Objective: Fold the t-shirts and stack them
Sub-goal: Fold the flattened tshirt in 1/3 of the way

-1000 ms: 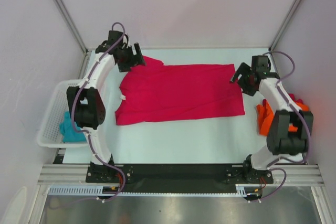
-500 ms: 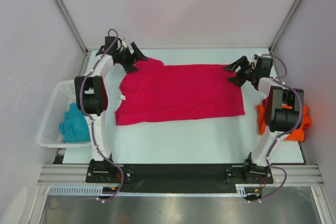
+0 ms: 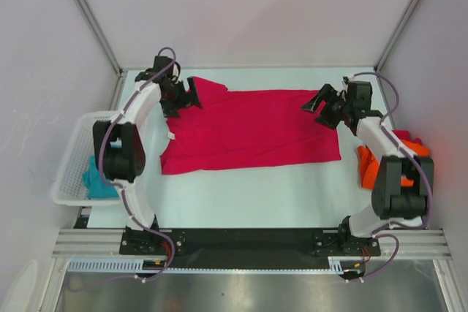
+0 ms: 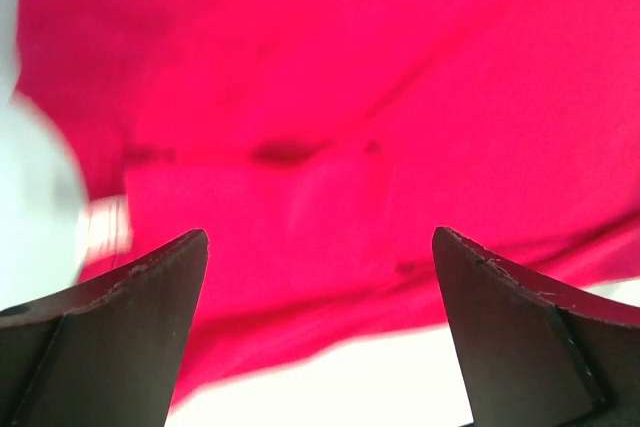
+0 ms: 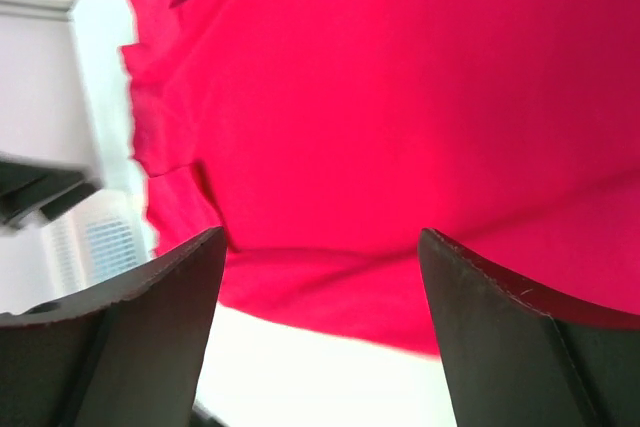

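A crimson-pink t-shirt lies spread flat across the middle of the table, and it fills the left wrist view and the right wrist view. My left gripper hovers open over the shirt's far left corner. Over the far right corner my right gripper is open too. Neither holds any cloth. An orange t-shirt lies bunched at the right edge, partly behind the right arm. A teal t-shirt sits crumpled in the basket.
A white mesh basket stands off the table's left edge. Grey enclosure walls and metal posts ring the table. Both arm bases sit on the black rail at the near edge.
Both grippers shifted only a little and still sit over the crimson-pink shirt's top corners. The shirt has not moved.
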`<state>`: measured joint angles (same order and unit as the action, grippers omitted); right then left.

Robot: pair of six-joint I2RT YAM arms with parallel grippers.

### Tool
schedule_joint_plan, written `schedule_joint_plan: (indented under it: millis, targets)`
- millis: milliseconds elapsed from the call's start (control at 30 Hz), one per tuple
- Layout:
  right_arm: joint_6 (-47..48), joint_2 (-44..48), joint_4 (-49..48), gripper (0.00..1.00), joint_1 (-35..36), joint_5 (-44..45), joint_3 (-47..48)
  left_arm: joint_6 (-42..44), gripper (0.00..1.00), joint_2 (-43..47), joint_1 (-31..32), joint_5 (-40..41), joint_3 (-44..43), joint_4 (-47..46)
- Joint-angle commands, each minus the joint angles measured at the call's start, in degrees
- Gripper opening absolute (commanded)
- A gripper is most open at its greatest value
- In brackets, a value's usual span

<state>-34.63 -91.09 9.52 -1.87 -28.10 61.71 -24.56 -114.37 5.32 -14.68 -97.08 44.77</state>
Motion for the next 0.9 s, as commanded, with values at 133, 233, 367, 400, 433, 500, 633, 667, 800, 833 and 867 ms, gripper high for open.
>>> schedule_joint_plan:
  millis: [133,233,367,400,433,500,633,667,800,833,867]
  targets:
    - [0.7,16.6,21.8,0.86,10.6,26.8,-9.9,6.8,1.00,13.7,10.9,25.8,13.0,9.2]
    - [-0.1,20.2,25.6,0.87,10.7,28.0,-13.1,7.0,1.00,8.9,12.8,38.4,12.4,15.6]
    - [-1.0,24.1,25.6,0.88,7.3,25.6,-15.4,6.0,1.00,11.1,13.0,36.5,14.1,14.9]
    - [-1.1,24.9,25.6,0.89,6.6,25.2,-15.3,5.4,1.00,11.8,13.2,34.3,14.5,14.6]
    - [-1.1,25.0,26.2,0.89,6.2,25.9,-15.0,5.1,0.99,13.1,13.5,33.9,14.7,14.6]
    - [-0.5,24.7,29.2,0.89,6.4,28.0,-13.2,4.9,1.00,14.3,14.3,32.1,16.3,14.4]
    - [0.4,24.9,32.4,0.90,5.4,33.3,-12.8,4.6,0.99,19.1,14.5,29.1,21.7,12.2]
    - [0.3,24.8,33.5,0.90,5.2,34.2,-12.7,4.5,1.00,19.9,14.5,28.4,22.9,11.9]
    - [0.0,24.9,36.1,0.91,4.4,37.8,-12.2,3.6,0.99,24.0,14.8,25.5,29.1,10.3]
    - [0.1,24.9,36.4,0.92,4.1,38.5,-12.0,3.5,0.99,25.3,14.9,23.5,30.2,9.3]
    - [0.4,24.7,37.1,0.92,3.2,39.0,-11.7,3.3,1.00,25.9,14.9,22.9,31.0,8.9]
